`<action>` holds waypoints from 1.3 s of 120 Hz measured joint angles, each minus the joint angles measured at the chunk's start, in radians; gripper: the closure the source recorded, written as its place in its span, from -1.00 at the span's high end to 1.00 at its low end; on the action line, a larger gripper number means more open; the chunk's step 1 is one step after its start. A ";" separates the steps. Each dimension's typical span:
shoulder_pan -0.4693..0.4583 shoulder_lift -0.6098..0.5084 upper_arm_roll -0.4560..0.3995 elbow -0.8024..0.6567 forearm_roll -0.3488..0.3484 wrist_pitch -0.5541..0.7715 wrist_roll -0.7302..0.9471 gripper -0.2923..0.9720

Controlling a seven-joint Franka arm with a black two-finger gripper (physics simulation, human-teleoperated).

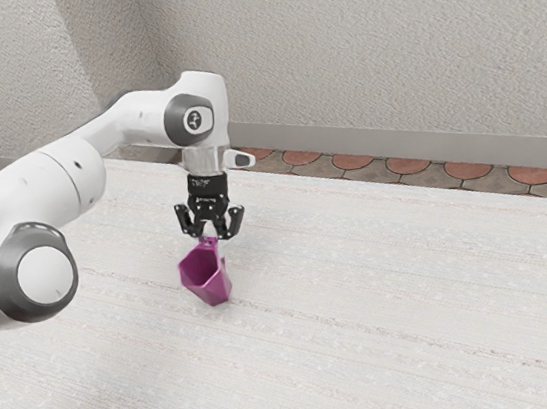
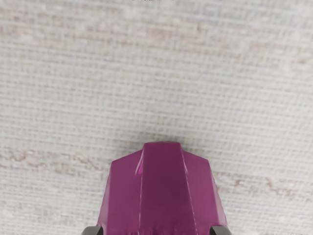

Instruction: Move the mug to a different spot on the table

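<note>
Mug (image 1: 205, 277): purple, faceted, lying on its side directly beneath the gripper (image 1: 214, 234) on the near-left part of the table (image 1: 417, 297) in the exterior view. Its lower side rests on the surface.

Jaws: wide open, around the mug's upward-pointing handle, not yet gripping. In the wrist view the mug (image 2: 161, 196) sits right under the hand, with a dark fingertip (image 2: 220, 230) at either flank, consistent with open jaws not yet holding it.

Step in hand, as judged: lowering the open gripper over the mug to grasp it. Placement is not yet done.

Recommendations:
- Confirm that the base is off the table before moving sideways. A dragged edge could twist the mug in the grip.
- Travel slowly and level. Once lifted, the mug may hang tilted, so a jerk may swing or slip it.
- Choose a spot well apart from here; open table lies toward the exterior view's right.
- Lower until the base seats flat, then release. A tilted release risks tipping.
</note>
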State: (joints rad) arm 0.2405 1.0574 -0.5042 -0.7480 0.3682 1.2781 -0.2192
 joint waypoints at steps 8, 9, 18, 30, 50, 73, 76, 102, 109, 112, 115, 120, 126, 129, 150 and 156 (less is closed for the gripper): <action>0.001 0.000 0.000 0.000 -0.001 0.002 0.017 -0.03; 0.002 0.000 0.000 0.000 -0.001 0.003 0.019 -0.02; 0.003 0.000 0.001 0.001 -0.002 0.007 0.036 0.06; 0.005 -0.001 0.003 0.001 -0.003 0.017 0.056 0.15; 0.005 -0.004 0.004 0.000 -0.015 0.060 0.081 0.26; 0.002 -0.011 0.008 -0.002 -0.031 0.107 0.102 0.33; 0.003 -0.013 0.009 -0.004 -0.033 0.110 0.104 0.34; 0.003 -0.074 0.016 -0.061 -0.045 0.134 0.119 0.37; -0.009 -0.135 0.050 -0.106 -0.075 0.158 0.122 0.39; -0.016 -0.157 0.063 -0.117 -0.090 0.168 0.123 0.40; -0.020 -0.186 0.073 -0.136 -0.104 0.180 0.124 0.41; -0.029 -0.253 0.098 -0.195 -0.133 0.206 0.126 0.43; -0.049 -0.353 0.165 -0.283 -0.186 0.239 0.129 0.44; -0.068 -0.416 0.216 -0.344 -0.216 0.258 0.130 0.45; -0.180 -0.860 0.461 -0.787 -0.346 0.370 0.146 0.48; -0.219 -0.938 0.504 -0.839 -0.359 0.385 0.163 0.48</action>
State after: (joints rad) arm 0.0220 0.1190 -0.0005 -1.5867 0.0088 1.6631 -0.0566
